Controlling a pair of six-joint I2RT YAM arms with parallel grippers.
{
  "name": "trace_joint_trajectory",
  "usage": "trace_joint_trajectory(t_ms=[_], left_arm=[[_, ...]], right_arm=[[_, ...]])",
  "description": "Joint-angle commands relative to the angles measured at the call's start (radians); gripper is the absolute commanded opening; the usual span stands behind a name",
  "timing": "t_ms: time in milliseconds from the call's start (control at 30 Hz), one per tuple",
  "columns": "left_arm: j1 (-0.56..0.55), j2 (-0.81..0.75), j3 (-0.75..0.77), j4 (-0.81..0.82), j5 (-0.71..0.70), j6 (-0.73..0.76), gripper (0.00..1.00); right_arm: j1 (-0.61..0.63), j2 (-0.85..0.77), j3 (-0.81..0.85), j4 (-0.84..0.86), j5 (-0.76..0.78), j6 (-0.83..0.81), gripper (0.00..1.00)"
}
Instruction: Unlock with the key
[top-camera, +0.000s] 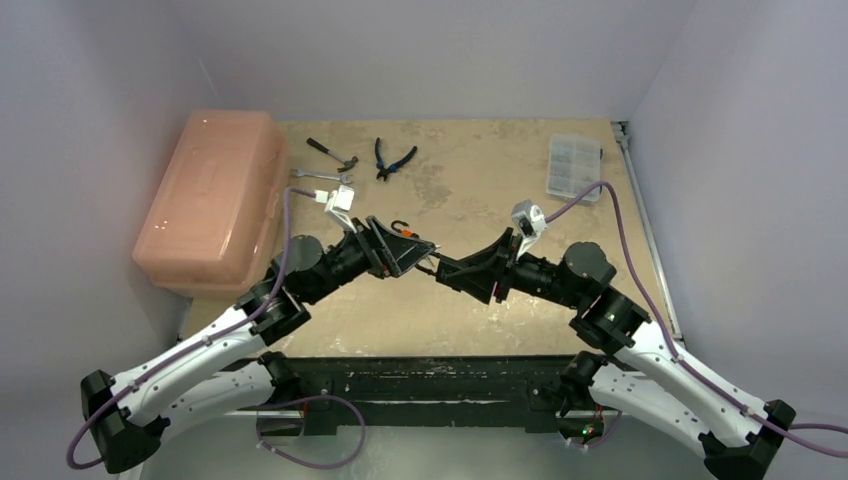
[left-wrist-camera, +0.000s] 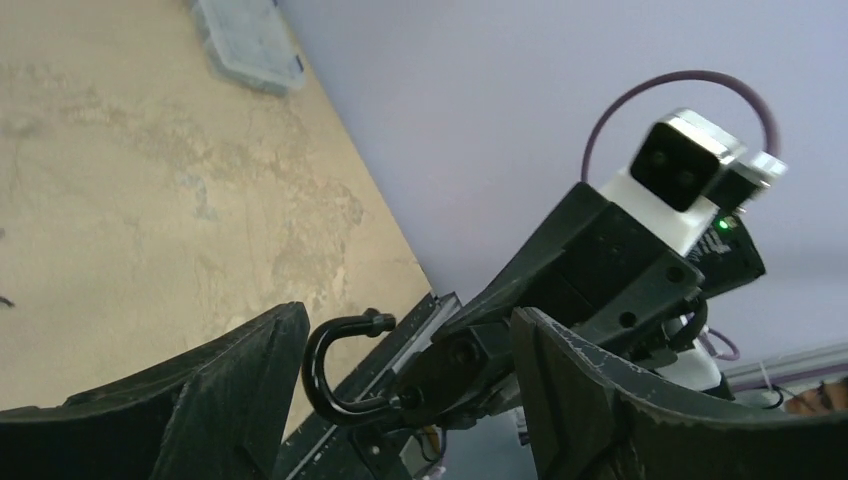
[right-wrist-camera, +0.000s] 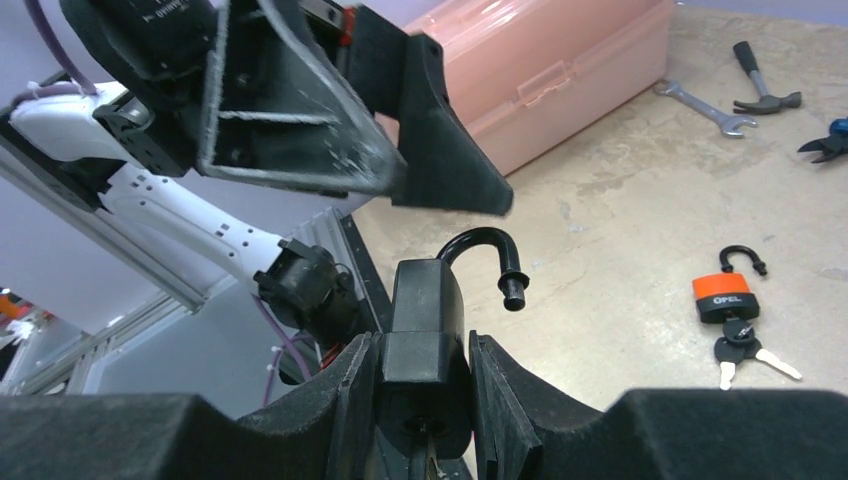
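The fingers of the right gripper are clamped on the body of the black padlock, holding it above the table between the two arms. Its shackle stands sprung, with the free end out of the body. The left gripper has its fingers apart, flanking the shackle and gripping nothing. A key sits in the held lock. An orange padlock with keys lies on the table, well apart.

Judgement: the unlocking step looks complete. The next move calls for drawing the left gripper straight back, clear of the hook, without snagging it.
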Motion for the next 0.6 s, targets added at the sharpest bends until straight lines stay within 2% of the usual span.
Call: trace_joint_trajectory(t_ms=[0, 67, 133, 267, 433, 567], left_arm=[[0.002, -0.091, 0.056, 0.024, 0.055, 0.295, 0.79], [0.002, -0.122, 0.050, 0.061, 0.147, 0.425, 0.79], [0.002, -0.123, 0.070, 0.024, 0.244, 0.561, 0.80], [0.002, -0.099, 0.095, -0.096, 0.246, 0.796, 0.80], [0.003, -0.146, -0.009, 0.003, 0.336, 0.996, 0.85], [0.002, -0.198, -0.080, 0.061, 0.415, 1.285, 0.85]], right_arm=[[0.003, -0.035, 0.084, 0.137, -0.066, 0.047, 0.00], [0.002, -0.029, 0.101, 0.136, -0.075, 0.068, 0.00], [0.003, -0.013, 0.133, 0.101, -0.067, 0.084, 0.00], [0.003, 0.024, 0.210, -0.012, 0.004, 0.092, 0.00], [0.002, 0.067, 0.297, -0.169, 0.043, 0.091, 0.00], [0.002, 0.084, 0.331, -0.253, 0.035, 0.105, 0.00]])
